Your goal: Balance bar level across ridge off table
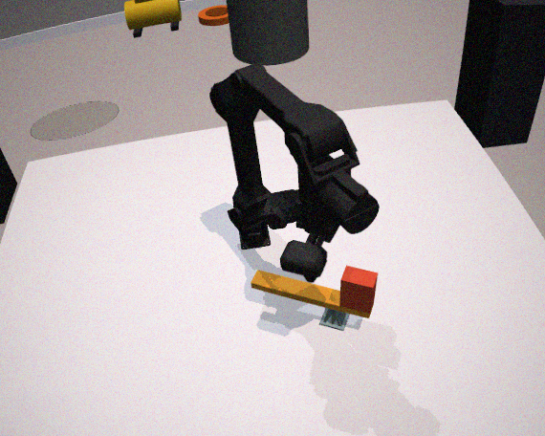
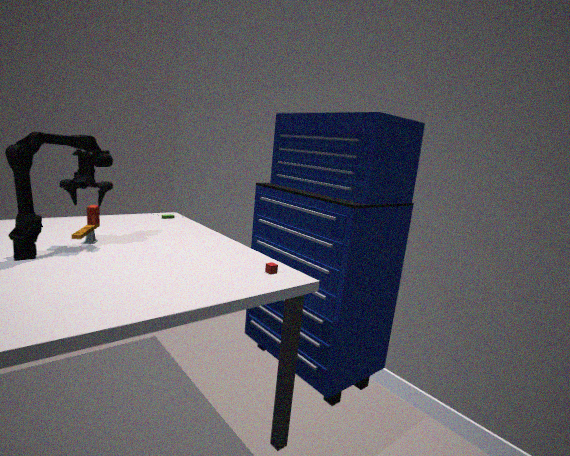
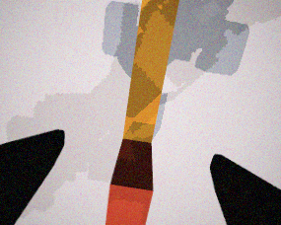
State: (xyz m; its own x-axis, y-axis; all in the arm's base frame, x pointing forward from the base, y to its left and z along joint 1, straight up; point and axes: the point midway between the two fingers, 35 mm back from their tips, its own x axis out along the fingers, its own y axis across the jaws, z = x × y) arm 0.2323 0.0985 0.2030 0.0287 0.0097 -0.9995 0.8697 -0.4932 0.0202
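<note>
Top view shows 1 red block [image 1: 359, 289] [image 2: 93, 215] [image 3: 128, 204] on the yellow bar [image 1: 297, 288] [image 2: 83, 231] [image 3: 150, 64].

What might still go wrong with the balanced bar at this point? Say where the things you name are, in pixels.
The bar [image 1: 294, 287] [image 2: 83, 232] [image 3: 150, 64] sits on the small stand [image 1: 334, 319] [image 2: 90, 238] near its red block [image 1: 359, 290] [image 2: 93, 215] [image 3: 129, 204], with a long arm reaching out the other way, so a slight imbalance could tip it onto the table.

The open hand [image 2: 87, 204] is just above, its fingers either side of the block; a sideways drift could knock it.
</note>
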